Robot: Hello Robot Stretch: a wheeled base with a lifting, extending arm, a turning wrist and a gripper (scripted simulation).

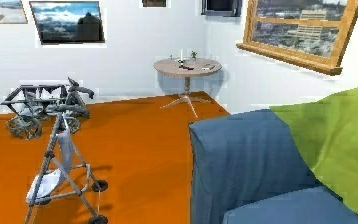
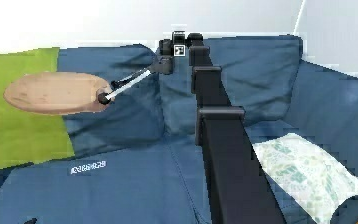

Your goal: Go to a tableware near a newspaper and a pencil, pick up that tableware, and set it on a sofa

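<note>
Pale and thin, the fingers (image 2: pixel 132 84) of the gripper (image 2: pixel 109 97) reached toward the arm side view's left, and at their tips hung a round, tan wooden plate (image 2: pixel 52 92). It sat level and clear of every surface, so we took it that the gripper held it; how the fingers were set on its rim we could not tell. Behind the gripper stood one white square (image 2: pixel 182 42), and from there the arm (image 2: pixel 222 130) ran down to the picture's bottom edge.

The plate hovered in front of the blue sofa (image 2: pixel 257 70), before its back cushions, where a green throw (image 2: pixel 17 115) met the bare blue cloth. The seat lay below it. A patterned cushion (image 2: pixel 307 175) rested well apart, near the arm side view's right.

In the forward view we saw a round table (image 1: pixel 187 68) by the far wall and a walker (image 1: pixel 67 170) on the orange floor (image 1: pixel 137 140).

We judged the fetching done and the placing step in hand. The next move called for lowering the arm until the plate met the seat, keeping it level, then letting go and drawing back without dragging it.
</note>
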